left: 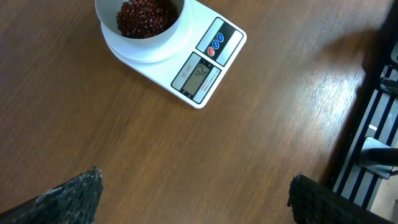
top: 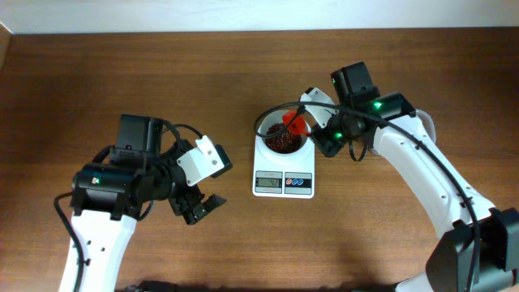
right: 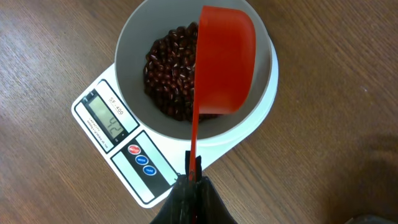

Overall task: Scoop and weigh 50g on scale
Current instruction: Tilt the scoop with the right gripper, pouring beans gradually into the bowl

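The white scale (top: 284, 173) (left: 186, 59) (right: 130, 158) stands mid-table with its round bowl (top: 266, 128) (right: 130, 56) holding dark reddish-brown beans (top: 282, 143) (left: 142, 15) (right: 168, 68). My right gripper (top: 323, 138) (right: 194, 177) is shut on the thin handle of an orange-red scoop (top: 295, 123) (right: 225, 59), which is turned on its side over the bowl's right half. My left gripper (top: 203, 208) (left: 193, 193) hangs open over bare wood, left of the scale, with nothing between its fingers.
The brown wooden table (top: 162, 73) spreads around the scale. A dark slatted structure (left: 373, 130) shows past the table edge in the left wrist view.
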Available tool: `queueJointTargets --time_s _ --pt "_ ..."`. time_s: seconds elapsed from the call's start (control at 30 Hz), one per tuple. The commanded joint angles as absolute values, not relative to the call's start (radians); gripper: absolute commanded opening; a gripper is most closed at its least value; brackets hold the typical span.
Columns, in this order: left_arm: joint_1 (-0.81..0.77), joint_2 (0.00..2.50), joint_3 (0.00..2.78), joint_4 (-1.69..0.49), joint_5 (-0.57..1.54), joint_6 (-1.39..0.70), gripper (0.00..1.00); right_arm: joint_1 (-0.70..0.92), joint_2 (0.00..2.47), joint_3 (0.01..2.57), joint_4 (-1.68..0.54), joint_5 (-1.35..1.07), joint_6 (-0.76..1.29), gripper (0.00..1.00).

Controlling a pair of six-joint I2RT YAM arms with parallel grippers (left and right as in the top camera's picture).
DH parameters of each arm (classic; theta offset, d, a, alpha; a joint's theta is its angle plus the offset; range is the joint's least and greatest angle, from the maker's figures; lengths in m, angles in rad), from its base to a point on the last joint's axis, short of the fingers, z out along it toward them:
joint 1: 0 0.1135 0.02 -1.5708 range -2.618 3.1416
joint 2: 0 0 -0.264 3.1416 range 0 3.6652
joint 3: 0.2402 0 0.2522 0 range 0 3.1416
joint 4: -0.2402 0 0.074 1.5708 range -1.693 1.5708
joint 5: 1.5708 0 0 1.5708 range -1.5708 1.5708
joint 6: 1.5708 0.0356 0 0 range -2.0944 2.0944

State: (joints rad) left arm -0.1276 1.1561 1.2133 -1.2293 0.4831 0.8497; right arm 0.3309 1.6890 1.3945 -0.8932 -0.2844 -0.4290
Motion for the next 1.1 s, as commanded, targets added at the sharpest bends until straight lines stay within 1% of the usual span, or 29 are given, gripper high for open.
queueJointTargets --time_s 0.0,0.07,0.13,0.23,0.3,0.37,0.47,0.67,0.8,0.93,1.07 --pt "-0.121 1.161 1.210 -1.227 0.501 0.869 0.99 0.336 1.666 1.415 -0.903 -0.287 -0.430 0.04" --pt "-0.121 1.161 1.210 -1.227 0.501 0.869 0.99 0.345 1.666 1.422 -0.943 -0.339 -0.495 0.04" --pt "-0.121 1.161 1.210 -1.227 0.501 0.869 0.99 0.353 1.667 1.422 -0.937 -0.300 -0.506 0.04" --pt "-0.121 1.161 1.210 -1.227 0.501 0.869 0.99 0.353 1.668 1.422 -0.903 -0.171 -0.391 0.04" --pt "-0.121 1.161 1.210 -1.227 0.501 0.869 0.99 0.353 1.667 1.427 -0.909 -0.210 -0.393 0.04" --pt "-0.121 1.161 1.210 -1.227 0.501 0.869 0.99 0.354 1.666 1.427 -0.915 -0.300 -0.469 0.04" --pt "-0.121 1.161 1.210 -1.227 0.501 0.869 0.99 0.354 1.667 1.428 -0.897 -0.271 -0.455 0.04" --pt "-0.121 1.161 1.210 -1.227 0.501 0.869 0.99 0.354 1.651 1.471 -0.931 -0.307 -0.456 0.04" --pt "-0.121 1.161 1.210 -1.227 0.501 0.869 0.99 0.354 1.646 1.472 -0.933 -0.229 -0.455 0.04" --pt "-0.121 1.161 1.210 -1.227 0.501 0.869 0.99 0.354 1.642 1.472 -0.934 -0.224 -0.455 0.04" --pt "-0.121 1.161 1.210 -1.227 0.501 0.869 0.99 0.354 1.642 1.472 -0.935 -0.224 -0.386 0.04"
